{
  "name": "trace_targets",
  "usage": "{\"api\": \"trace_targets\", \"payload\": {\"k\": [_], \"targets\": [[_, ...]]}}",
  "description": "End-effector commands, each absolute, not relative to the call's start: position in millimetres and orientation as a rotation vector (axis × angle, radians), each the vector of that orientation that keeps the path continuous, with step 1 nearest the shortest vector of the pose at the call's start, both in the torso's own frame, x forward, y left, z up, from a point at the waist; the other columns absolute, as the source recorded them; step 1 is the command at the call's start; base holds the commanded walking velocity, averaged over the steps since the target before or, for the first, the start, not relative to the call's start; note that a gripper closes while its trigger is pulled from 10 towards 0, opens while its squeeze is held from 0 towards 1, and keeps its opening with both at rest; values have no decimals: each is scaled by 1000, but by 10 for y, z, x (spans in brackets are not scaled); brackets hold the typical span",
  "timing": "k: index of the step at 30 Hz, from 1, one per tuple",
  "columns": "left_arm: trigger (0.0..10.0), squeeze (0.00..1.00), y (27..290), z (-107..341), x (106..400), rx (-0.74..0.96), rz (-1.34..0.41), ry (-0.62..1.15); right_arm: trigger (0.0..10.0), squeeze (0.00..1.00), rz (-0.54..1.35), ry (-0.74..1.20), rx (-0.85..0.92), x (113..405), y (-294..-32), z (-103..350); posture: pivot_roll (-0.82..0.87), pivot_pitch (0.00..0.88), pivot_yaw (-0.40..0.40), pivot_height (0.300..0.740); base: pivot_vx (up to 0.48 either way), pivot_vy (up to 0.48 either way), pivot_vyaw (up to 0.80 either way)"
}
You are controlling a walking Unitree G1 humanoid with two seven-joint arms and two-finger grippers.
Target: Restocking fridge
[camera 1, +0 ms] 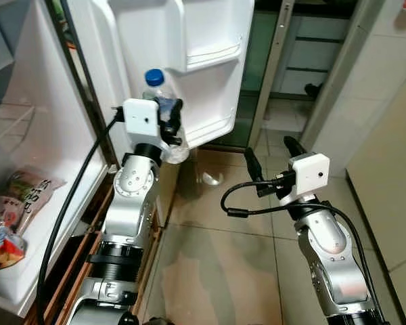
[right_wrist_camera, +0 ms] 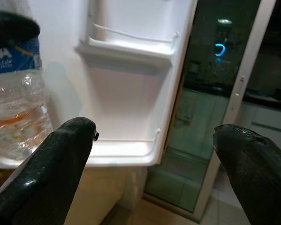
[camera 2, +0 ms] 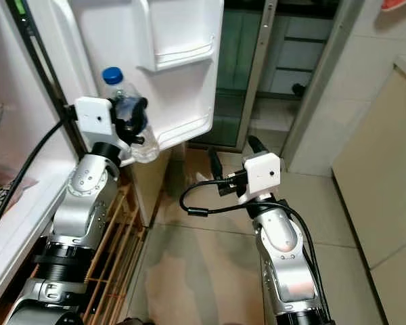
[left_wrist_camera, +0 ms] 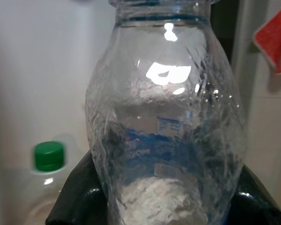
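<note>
At the far left, snack packets [camera 1: 17, 210] lie on a shelf [camera 1: 27, 271] inside the open fridge. Just right of them, the left pincer [camera 1: 170, 128] is raised in front of the open fridge door [camera 1: 189, 61], its black fingers [left_wrist_camera: 75, 197] clamped on the middle of a clear water bottle [camera 1: 159, 101] with a blue cap. The bottle stands upright, held in front of the inner face of the door beside the lower door bin [camera 1: 213, 125], with an upper door bin [camera 1: 210, 40] above it. In the left wrist view a second bottle with a green cap [left_wrist_camera: 49, 155] stands behind the held one. Further right, the right pincer [camera 1: 271, 152] hovers over the tiled floor [camera 1: 216, 257], fingers [right_wrist_camera: 61, 159] spread apart and holding nothing, pointing toward the door.
</note>
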State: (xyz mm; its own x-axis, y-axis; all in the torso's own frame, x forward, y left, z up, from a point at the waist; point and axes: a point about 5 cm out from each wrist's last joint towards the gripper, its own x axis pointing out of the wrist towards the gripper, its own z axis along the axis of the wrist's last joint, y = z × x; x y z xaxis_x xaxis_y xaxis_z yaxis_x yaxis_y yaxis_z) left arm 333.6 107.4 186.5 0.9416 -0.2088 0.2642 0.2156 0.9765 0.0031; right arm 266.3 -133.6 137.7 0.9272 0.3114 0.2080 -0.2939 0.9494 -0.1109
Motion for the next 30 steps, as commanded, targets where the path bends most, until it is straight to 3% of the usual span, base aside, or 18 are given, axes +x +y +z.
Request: {"api": "trace_targets", "payload": {"k": [1, 5, 19, 30], "targets": [[10000, 0, 1029, 1954, 3337, -33, -236, -308, 10000, 208, 300, -227, -95, 2669, -1351, 1406, -214, 0, 38, 740, 0, -428, 0], [10000, 0, 1031, 1949, 3350, -40, -225, -305, 10000, 216, 292, -217, -90, 2694, -1364, 1392, -213, 0, 40, 740, 0, -420, 597], [10000, 0, 1192, 1910, 3418, -71, -125, -271, 10000, 212, 303, -197, -105, 2741, -1350, 1348, -201, 0, 31, 740, 290, -376, 706], [10000, 0, 1255, 1851, 3477, -79, -82, -230, 10000, 204, 317, -179, -103, 2725, -1336, 1307, -208, 0, 32, 740, 430, 78, 0]]}}
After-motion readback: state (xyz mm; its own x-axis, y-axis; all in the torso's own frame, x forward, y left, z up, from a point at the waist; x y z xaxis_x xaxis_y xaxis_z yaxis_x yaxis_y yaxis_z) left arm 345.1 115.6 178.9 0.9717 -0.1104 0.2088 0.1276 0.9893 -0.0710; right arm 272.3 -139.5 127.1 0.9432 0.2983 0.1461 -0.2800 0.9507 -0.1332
